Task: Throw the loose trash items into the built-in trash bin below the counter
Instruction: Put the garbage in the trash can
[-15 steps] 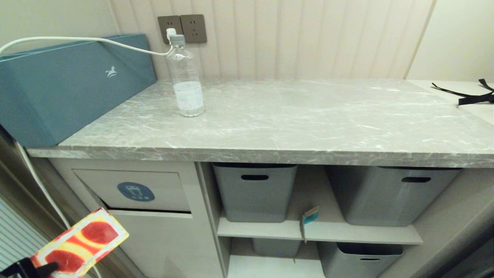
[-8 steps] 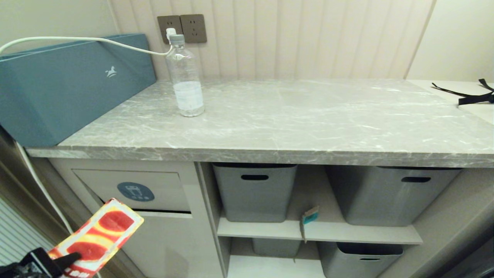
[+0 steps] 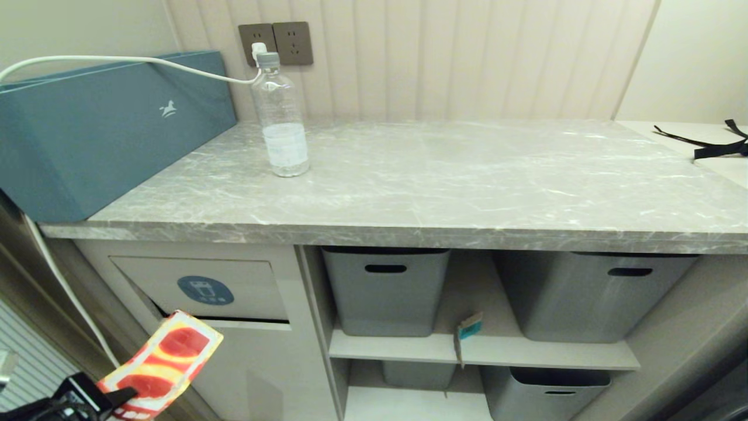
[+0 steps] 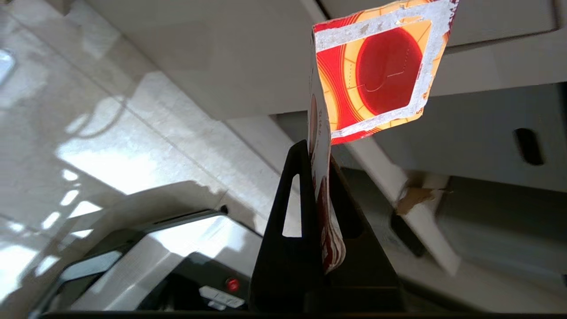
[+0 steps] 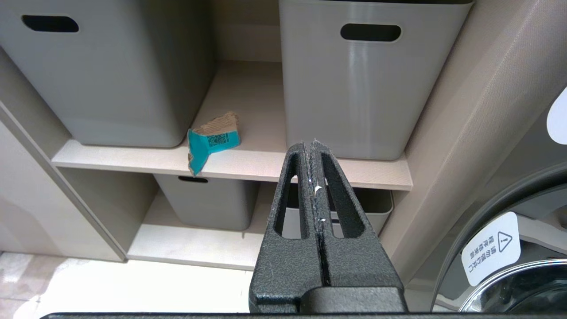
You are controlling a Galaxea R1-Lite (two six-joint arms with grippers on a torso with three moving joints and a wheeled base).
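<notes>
Ribbed beige wall, glossy pale floor

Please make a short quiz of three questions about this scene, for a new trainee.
1. True or false: the left claw is shut on the snack wrapper.
2. Where does the water bottle stand? A) on the counter B) in a grey tub C) on the floor
3. Fill in: the teal paper scrap lies on the ____ between two grey tubs.

Key: 1 true; 2 A; 3 shelf.
</notes>
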